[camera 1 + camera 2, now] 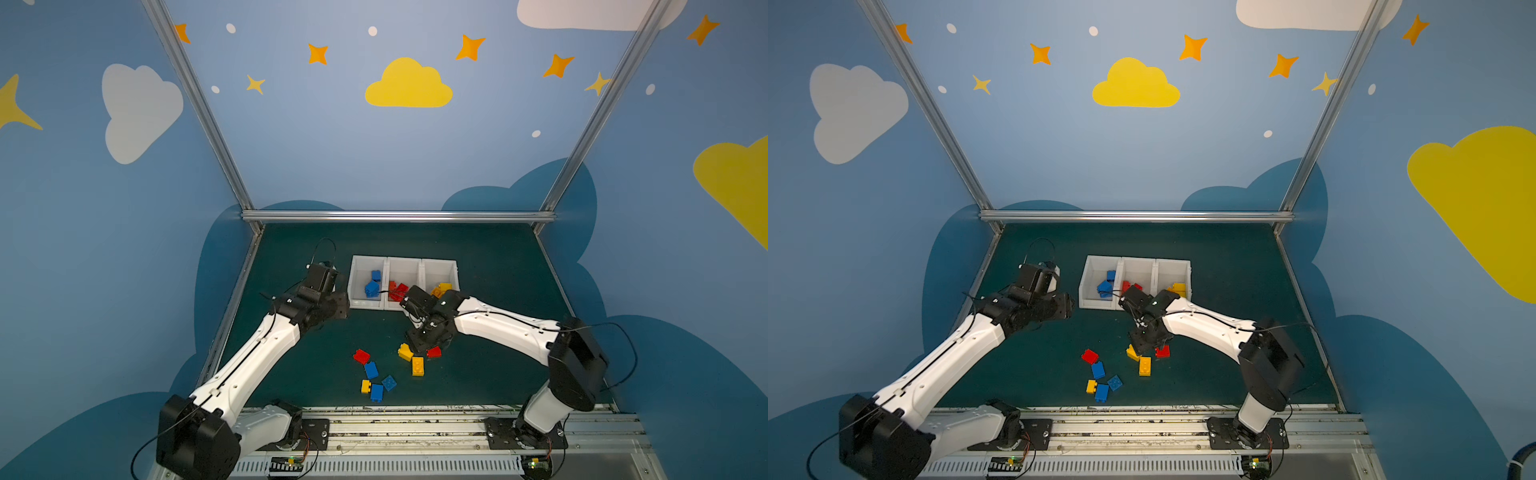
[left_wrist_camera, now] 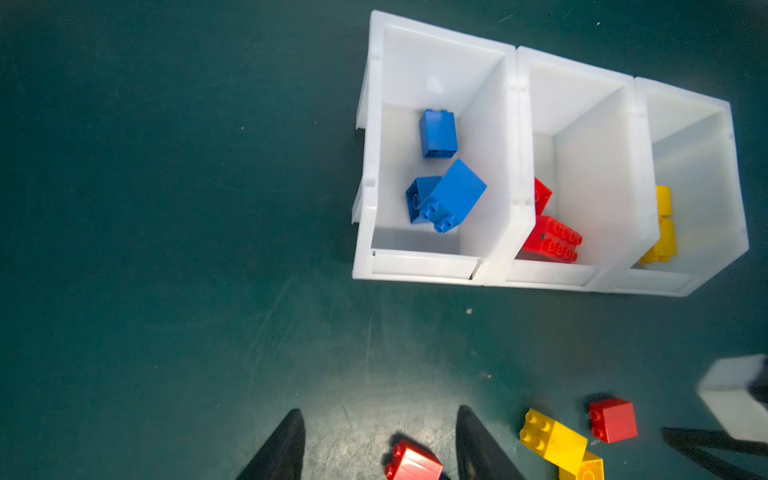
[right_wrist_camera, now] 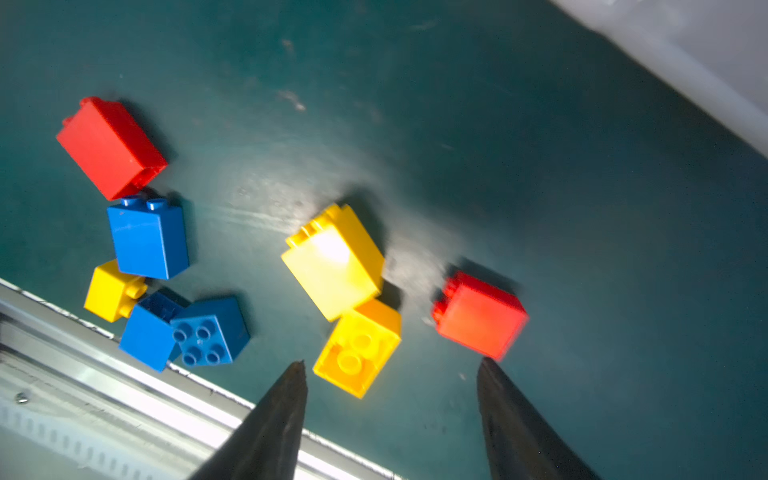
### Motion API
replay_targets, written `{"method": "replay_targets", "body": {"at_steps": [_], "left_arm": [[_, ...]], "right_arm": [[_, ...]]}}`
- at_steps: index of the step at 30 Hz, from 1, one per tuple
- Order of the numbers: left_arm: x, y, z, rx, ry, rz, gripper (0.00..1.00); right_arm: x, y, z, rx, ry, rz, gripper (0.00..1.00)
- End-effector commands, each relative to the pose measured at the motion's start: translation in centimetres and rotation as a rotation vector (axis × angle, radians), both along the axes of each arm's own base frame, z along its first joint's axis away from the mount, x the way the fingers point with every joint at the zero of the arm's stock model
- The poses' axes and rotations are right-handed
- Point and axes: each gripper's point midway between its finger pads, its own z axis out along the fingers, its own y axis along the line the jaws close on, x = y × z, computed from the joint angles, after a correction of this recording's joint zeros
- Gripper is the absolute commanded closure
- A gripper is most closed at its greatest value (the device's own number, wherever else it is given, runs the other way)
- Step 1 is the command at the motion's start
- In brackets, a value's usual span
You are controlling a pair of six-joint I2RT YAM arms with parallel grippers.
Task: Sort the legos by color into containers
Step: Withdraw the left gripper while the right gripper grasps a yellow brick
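Legos, glossy studded blocks, smooth white containers, left gripper and right gripper released (jaws apart)

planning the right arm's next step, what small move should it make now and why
Probably lower the right gripper onto the yellow brick just ahead of its open fingertips, ready to close. It hangs empty above the mat, that brick lies loose, and the end bin holds the other yellow ones.

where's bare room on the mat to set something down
Bare: the mat strip between the bins and the back rail, and the stretch from the bins to the mat's right edge. Crowded: in front of the bins, where the loose legos lie and the right claw hangs over them.
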Motion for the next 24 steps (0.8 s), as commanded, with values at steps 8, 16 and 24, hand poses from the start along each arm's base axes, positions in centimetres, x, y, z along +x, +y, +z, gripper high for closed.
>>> {"method": "replay_targets", "body": {"at_steps": [8, 16, 24], "left_arm": [[-2.7, 2.1, -0.6, -0.032, -0.039, 0.104, 0.39], [-2.8, 2.0, -1.3, -0.040, -0.019, 0.106, 0.38], [-2.6, 1.8, -1.7, -0.045, -0.011, 0.102, 0.38]], "right_arm": [[-0.3, 2.5, -2.3, -0.061, 0.052, 0.220, 0.34], [0.1, 3.0, -4.0, -0.106, 0.069, 0.222, 0.43], [0.4, 2.9, -4.5, -0.118, 0.062, 0.208, 0.66]]}}
